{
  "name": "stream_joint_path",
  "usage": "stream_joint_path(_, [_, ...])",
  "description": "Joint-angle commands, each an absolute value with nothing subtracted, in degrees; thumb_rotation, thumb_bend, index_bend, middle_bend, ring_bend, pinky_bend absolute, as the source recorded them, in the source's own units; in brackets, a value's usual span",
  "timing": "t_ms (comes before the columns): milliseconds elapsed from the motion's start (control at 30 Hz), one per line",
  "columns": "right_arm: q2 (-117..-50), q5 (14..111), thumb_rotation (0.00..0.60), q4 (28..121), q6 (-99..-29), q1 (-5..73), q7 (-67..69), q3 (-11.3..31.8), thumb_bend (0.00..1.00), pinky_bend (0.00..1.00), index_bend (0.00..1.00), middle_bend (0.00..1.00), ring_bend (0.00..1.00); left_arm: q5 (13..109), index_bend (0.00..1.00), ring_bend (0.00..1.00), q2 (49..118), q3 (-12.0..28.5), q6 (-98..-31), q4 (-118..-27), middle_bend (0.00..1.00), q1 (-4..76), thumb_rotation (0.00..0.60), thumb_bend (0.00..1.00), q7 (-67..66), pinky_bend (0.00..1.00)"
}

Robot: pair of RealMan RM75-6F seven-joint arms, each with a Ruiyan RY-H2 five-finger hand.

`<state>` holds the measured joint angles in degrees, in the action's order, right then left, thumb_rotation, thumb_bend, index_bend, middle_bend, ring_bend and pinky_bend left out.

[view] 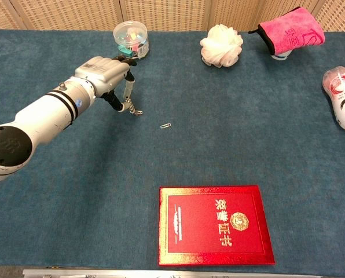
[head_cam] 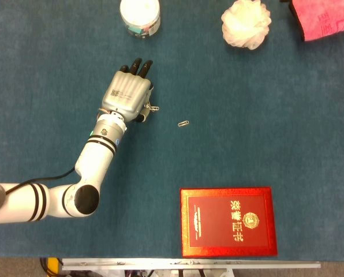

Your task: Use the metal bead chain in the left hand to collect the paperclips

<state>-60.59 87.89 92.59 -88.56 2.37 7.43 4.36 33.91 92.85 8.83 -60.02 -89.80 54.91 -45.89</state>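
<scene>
My left hand (head_cam: 127, 96) (view: 105, 73) hovers over the blue table at the left, back of the hand up. It holds a short metal bead chain (view: 127, 95) that hangs down from its fingers. Paperclips (view: 135, 111) (head_cam: 152, 108) cling to the chain's lower end, just above the cloth. One loose paperclip (head_cam: 183, 123) (view: 166, 125) lies on the table to the right of the hand, a short way off. My right hand shows in neither view.
A clear round tub (view: 131, 39) of coloured clips stands behind the left hand. A white bath puff (view: 221, 46), a pink cloth (view: 291, 32) and a lying bottle (view: 342, 99) sit at the back and right. A red booklet (view: 215, 225) lies at the front.
</scene>
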Motion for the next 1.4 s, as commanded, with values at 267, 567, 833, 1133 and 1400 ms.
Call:
stream_joint_path(267, [-60.61,87.87,0.6,92.58,-88.41,2.43,7.41,4.31,0.0,0.46,0.27,0.32,0.23,34.51,0.57,0.01,92.22,8.36,-60.94,-91.02,0.08,54.72,0.6,0.35,-45.65,0.19])
stream_joint_path(567, [-60.56,87.95,0.6,92.65,-88.65,2.34,7.49,4.32,0.0,0.46,0.27,0.32,0.23,37.25,0.57,0.01,87.35,7.24,-66.6,-100.17,0.08,53.42,0.6,0.35,-47.92,0.19])
stream_joint_path(833, [-60.86,88.11,0.6,92.7,-88.41,2.46,6.83,4.15,0.0,0.46,0.27,0.32,0.23,38.53,0.57,0.01,81.88,5.33,-71.14,-107.2,0.08,50.42,0.6,0.35,-48.3,0.19])
stream_joint_path(1133, [-61.05,87.53,0.6,92.61,-88.02,2.62,6.45,4.33,0.0,0.46,0.27,0.32,0.23,40.47,0.57,0.01,77.95,2.06,-73.0,-110.07,0.08,46.44,0.6,0.35,-46.53,0.19])
stream_joint_path(1400, [-60.9,87.35,0.6,92.52,-87.83,2.65,6.42,4.34,0.0,0.46,0.27,0.32,0.23,42.25,0.57,0.01,78.0,-0.74,-71.85,-108.91,0.08,42.94,0.6,0.35,-43.16,0.19])
